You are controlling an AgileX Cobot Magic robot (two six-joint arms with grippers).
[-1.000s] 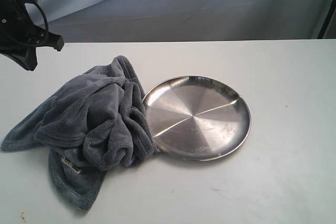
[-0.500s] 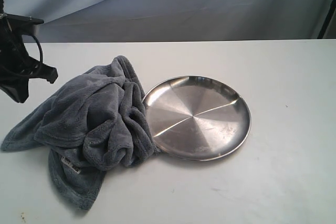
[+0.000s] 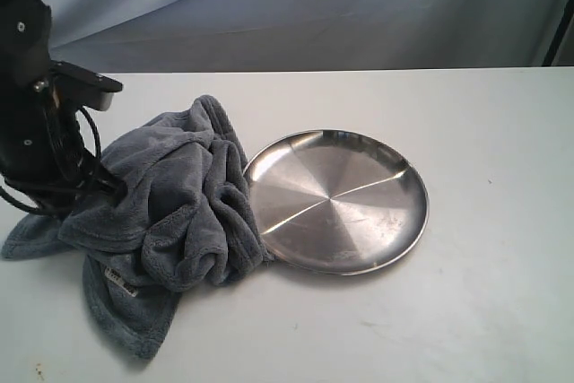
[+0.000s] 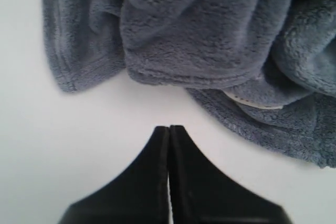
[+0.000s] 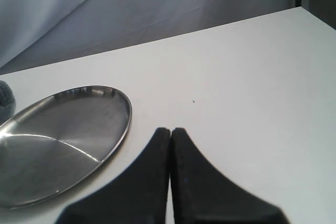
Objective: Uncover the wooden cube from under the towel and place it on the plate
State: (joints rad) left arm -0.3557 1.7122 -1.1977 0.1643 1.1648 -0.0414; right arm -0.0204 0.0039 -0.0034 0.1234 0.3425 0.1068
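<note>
Three views, and none shows the wooden cube; judging by the task, it lies somewhere under the towel's folds, though no bulge gives away where.

From the exterior camera, the towel [image 3: 170,213] sits heaped on the left of the white table [image 3: 484,293]. Its right folds touch the left rim of the plate [image 3: 336,199], which is bare. The left arm [image 3: 40,132] stands over the towel's left edge, probably on its way to the middle of the heap. Its own body hides its fingertips. The right arm is out of frame.

On the left wrist camera, the left gripper [image 4: 169,129] has its fingers pressed together with nothing between them. It hangs above bare table just short of the towel's hem. A small sewn label [image 4: 252,99] peeks from a fold.

On the right wrist camera, the right gripper [image 5: 170,131] is likewise closed and empty. It hovers by the plate's right side, well apart from the towel, likely kept clear for the cube. The frame cuts off part of the plate.
</note>
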